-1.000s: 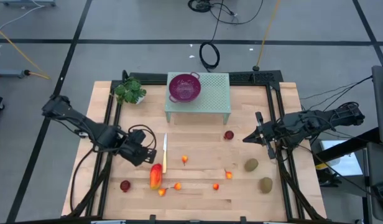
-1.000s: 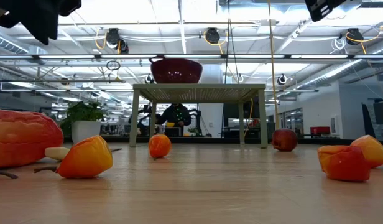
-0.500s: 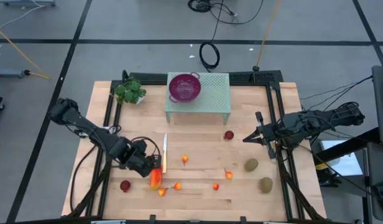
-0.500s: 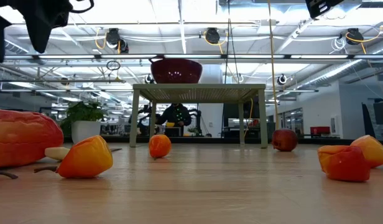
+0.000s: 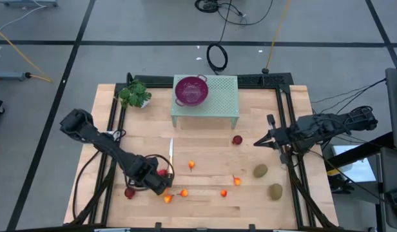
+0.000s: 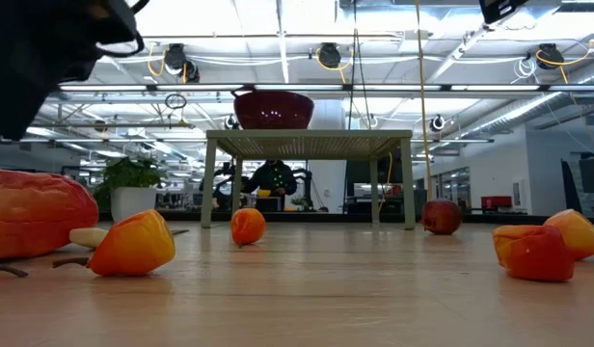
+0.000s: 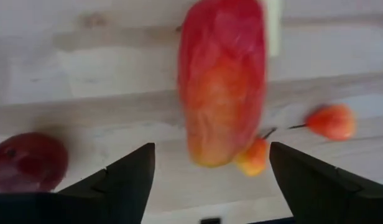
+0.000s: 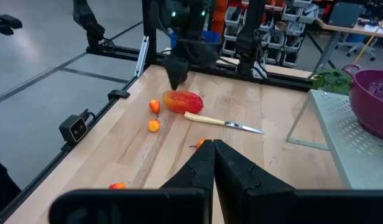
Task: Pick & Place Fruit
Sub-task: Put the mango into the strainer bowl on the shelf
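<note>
The fruit lies scattered on the wooden table. The red-yellow mango (image 7: 222, 81) lies near the front left, half under my left gripper (image 5: 156, 181). That gripper is open and hangs low over the mango, one finger on each side of its near end (image 7: 211, 152), touching nothing. A dark red ball (image 5: 129, 192) and small orange fruits (image 5: 167, 199) lie beside it. Two kiwis (image 5: 260, 171) and a second red ball (image 5: 237, 140) lie at the right. My right gripper (image 5: 256, 143) waits shut above the table's right side.
A yellow-handled knife (image 5: 171, 154) lies just beyond the mango. A purple colander (image 5: 191, 89) stands on a green stand (image 5: 218, 103) at the far middle, with a potted plant (image 5: 135, 95) to its left. More small orange fruits (image 5: 223, 193) dot the front middle.
My left gripper has gone toward the near edge and down, over the mango, and its fingers have opened. The fruit has stayed in place.
</note>
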{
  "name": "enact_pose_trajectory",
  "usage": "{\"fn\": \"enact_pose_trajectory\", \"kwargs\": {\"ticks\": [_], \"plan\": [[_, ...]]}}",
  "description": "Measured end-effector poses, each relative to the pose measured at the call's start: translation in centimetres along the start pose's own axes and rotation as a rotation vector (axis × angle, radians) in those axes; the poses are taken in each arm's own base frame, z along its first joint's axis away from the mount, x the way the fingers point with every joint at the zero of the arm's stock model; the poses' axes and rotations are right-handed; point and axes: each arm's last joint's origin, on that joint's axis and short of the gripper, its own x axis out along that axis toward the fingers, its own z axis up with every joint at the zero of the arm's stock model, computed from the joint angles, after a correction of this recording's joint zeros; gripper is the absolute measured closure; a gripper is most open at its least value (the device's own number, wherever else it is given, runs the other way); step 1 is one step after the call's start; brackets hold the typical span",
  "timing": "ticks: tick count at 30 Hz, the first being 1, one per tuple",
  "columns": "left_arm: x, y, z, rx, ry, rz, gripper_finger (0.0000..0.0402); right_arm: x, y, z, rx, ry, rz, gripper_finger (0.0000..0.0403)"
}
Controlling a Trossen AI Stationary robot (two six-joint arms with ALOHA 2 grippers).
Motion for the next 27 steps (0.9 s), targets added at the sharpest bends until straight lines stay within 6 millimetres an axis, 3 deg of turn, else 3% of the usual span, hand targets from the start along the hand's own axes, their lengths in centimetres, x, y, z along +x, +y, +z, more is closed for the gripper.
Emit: {"fn": "enact_pose_trajectory", "kwargs": {"ticks": [10,27], "plan": [[0.6,-0.7,-0.2,-0.002,-0.011,-0.056,0.007,-0.5,0.0,0.1,0.001,-0.02,-0.001,0.0399],[2.2,-0.9,0.2,0.021,-0.08,-0.006,0.0027,-0.5,0.0,0.1,0.001,-0.022,-0.001,0.0399]]}}
